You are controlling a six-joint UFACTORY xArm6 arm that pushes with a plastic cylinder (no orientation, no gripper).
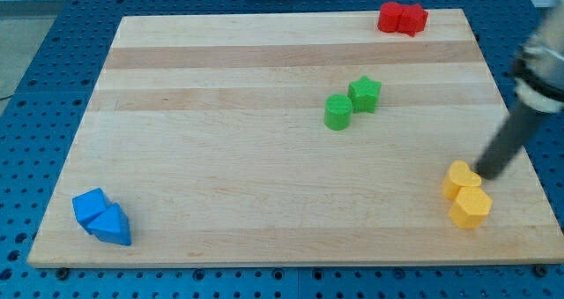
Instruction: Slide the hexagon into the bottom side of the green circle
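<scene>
The yellow hexagon (471, 207) lies near the board's bottom right corner, touching a second yellow block (461, 178) just above it, a heart. The green circle (337, 112) stands right of the board's middle, touching a green star (364, 94) at its upper right. My tip (483, 173) is at the end of the dark rod that comes in from the view's right edge. It is moving right beside the upper yellow block's right side, above the hexagon.
Two red blocks (402, 18) sit together at the board's top edge, right of centre. Two blue blocks (101, 217) sit together at the bottom left corner. The wooden board (220, 158) lies on a blue perforated table.
</scene>
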